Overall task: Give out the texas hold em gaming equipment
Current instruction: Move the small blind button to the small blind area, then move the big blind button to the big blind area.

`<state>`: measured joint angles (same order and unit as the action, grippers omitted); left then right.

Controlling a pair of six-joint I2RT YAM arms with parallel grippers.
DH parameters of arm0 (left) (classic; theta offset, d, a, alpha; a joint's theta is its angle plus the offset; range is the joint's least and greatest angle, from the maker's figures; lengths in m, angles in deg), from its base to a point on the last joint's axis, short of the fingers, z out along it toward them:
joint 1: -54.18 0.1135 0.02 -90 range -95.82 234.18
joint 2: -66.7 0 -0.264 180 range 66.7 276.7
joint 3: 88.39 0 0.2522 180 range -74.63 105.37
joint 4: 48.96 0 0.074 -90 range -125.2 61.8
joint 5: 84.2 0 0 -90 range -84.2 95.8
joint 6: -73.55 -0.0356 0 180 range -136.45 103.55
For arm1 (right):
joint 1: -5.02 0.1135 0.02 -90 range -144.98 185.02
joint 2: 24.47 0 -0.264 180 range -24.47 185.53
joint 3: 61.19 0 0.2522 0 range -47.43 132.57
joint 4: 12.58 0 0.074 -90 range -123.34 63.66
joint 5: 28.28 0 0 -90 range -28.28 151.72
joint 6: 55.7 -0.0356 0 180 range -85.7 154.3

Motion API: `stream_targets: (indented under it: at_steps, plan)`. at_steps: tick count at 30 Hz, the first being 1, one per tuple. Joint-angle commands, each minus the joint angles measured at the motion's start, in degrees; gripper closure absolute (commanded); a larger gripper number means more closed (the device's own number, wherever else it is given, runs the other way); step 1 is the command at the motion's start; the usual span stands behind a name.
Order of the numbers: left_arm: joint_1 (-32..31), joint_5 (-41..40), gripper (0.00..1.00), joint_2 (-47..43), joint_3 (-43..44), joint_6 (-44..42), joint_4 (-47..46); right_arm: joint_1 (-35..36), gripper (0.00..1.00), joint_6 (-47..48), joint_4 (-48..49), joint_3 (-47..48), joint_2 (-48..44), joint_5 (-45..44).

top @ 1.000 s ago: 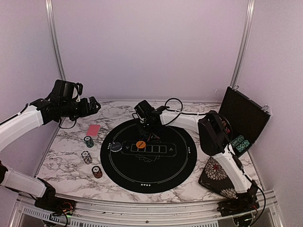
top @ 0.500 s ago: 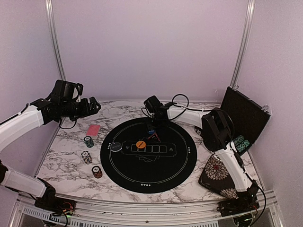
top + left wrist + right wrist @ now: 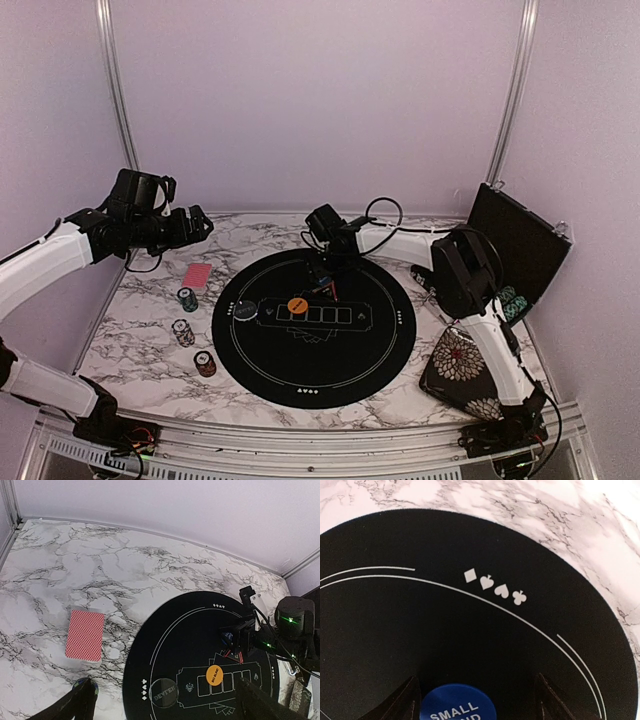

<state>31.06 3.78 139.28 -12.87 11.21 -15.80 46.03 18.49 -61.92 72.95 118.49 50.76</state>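
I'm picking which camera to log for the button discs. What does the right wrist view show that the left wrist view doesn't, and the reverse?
Only the right wrist view: the blue disc close up, its word SMALL readable, lying on the mat between the spread fingers of the right gripper.
Only the left wrist view: the pink-red-backed card flat on the marble, the orange disc and the black dealer disc, both on the mat.
Both: the black round mat and the marble table.
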Motion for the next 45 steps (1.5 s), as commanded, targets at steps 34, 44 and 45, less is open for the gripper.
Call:
stream_targets:
  at_steps: [34,44,45]
  plan:
    - [0.3,-1.1,0.01,0.0,0.5,-0.8,0.4,0.0,0.55,-1.6,-2.5,-0.8,2.0,-0.5]
    - [0.3,-0.8,0.01,0.3,0.8,-0.9,0.4,-2.0,0.55,-1.7,-4.4,7.0,6.6,-0.6]
    - [0.3,-0.8,0.01,0.4,0.9,-0.9,0.4,-2.0,0.55,-1.8,-4.5,7.3,6.7,-0.7]
